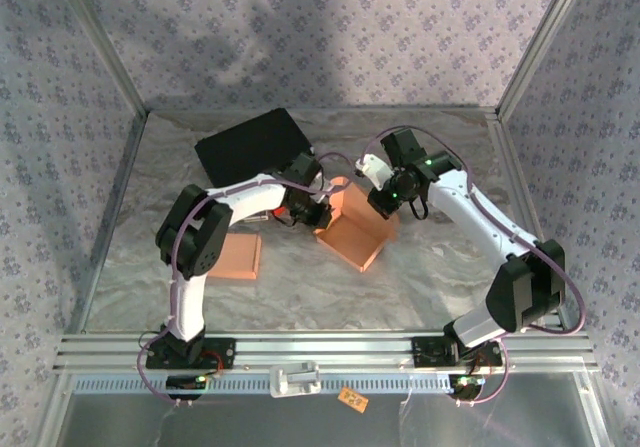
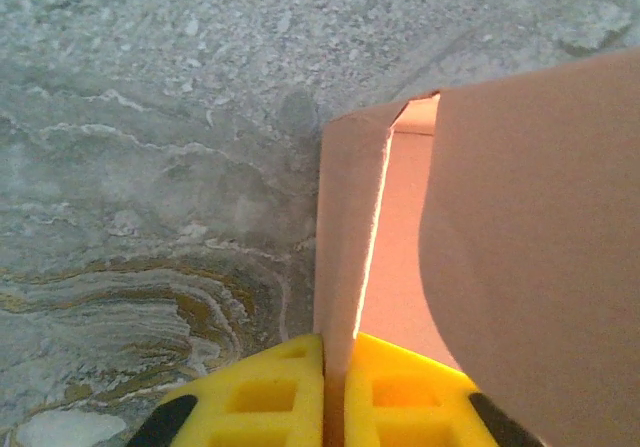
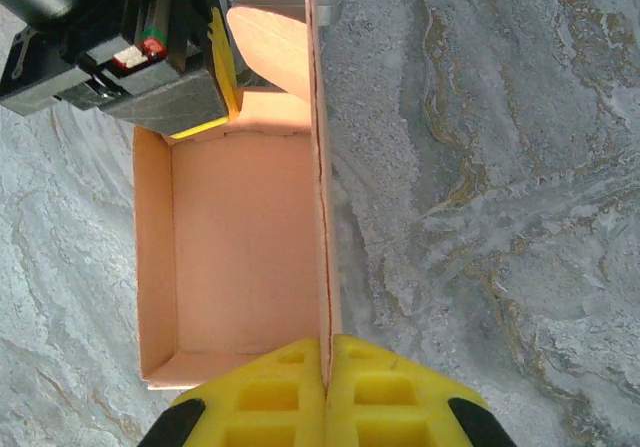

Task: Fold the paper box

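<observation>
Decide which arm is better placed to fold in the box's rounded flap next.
Probably left: the left gripper is shut on the wall beside the rounded flap; the right gripper pinches the edge of the raised lid, farther away.

White arm links (image 1: 245,195), black joints (image 1: 195,229), purple cables (image 1: 174,285), yellow gripper fingers (image 3: 270,399) with square cut-outs

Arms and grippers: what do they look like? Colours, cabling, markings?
The left arm and right arm have white links, black joint housings and lilac cables looped alongside. The left gripper and right gripper have yellow fingers with square cut-outs and black outer edges.
</observation>
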`<state>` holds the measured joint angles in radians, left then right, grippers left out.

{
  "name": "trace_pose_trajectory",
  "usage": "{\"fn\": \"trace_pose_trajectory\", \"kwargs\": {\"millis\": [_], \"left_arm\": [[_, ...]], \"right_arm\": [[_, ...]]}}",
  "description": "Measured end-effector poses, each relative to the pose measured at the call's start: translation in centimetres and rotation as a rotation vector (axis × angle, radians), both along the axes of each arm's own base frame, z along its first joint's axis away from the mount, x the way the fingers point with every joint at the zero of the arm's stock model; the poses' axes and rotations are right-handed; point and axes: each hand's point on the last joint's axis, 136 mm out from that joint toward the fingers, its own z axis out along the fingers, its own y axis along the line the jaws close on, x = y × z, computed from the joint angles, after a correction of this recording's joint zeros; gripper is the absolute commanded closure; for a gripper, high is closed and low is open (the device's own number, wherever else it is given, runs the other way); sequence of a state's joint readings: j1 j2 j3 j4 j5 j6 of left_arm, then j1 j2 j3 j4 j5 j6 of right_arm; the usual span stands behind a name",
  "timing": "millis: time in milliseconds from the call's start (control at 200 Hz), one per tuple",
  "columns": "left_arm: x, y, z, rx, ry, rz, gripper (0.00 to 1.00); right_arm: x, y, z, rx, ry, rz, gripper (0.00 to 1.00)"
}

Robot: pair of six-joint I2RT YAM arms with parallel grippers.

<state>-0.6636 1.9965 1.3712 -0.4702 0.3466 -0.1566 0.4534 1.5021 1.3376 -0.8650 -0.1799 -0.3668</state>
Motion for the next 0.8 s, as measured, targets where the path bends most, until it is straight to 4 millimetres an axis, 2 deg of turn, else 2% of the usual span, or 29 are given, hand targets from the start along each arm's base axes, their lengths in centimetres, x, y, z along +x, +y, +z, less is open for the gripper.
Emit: {"fn": "trace_pose_trajectory", "kwargs": {"millis": [60, 350, 400, 420, 545, 605, 695, 800], "left_arm": [[0.1, 0.1, 0.0, 0.036, -0.028, 0.02, 1.0], [-0.1, 0.8, 0.3, 0.186, -0.174, 0.16, 1.0], [-0.2, 1.1, 0.3, 0.196, -0.185, 0.177, 0.82], [-0.2, 1.1, 0.3, 0.2, -0.189, 0.183, 0.79], [0.0, 1.9, -0.3, 0.245, -0.201, 0.209, 0.74], [0.0, 2.1, -0.9, 0.262, -0.197, 0.209, 0.78], [-0.1, 2.2, -1.4, 0.278, -0.198, 0.191, 0.94], [0.1, 1.9, -1.1, 0.268, -0.201, 0.195, 0.97]], "right_arm": [[0.0, 0.0, 0.0, 0.0, 0.001, -0.001, 1.0], [0.2, 0.1, 0.0, 0.006, -0.003, -0.007, 1.0], [0.3, 0.1, 0.1, 0.009, -0.007, -0.007, 1.0], [0.3, 0.2, 0.1, 0.011, -0.008, -0.007, 1.0], [0.5, 0.1, 0.2, 0.016, -0.01, -0.014, 1.0], [0.6, 0.1, 0.2, 0.018, -0.013, -0.018, 1.0], [0.7, 0.2, 0.3, 0.025, -0.016, -0.019, 1.0], [0.8, 0.2, 0.3, 0.028, -0.02, -0.021, 1.0]]}}
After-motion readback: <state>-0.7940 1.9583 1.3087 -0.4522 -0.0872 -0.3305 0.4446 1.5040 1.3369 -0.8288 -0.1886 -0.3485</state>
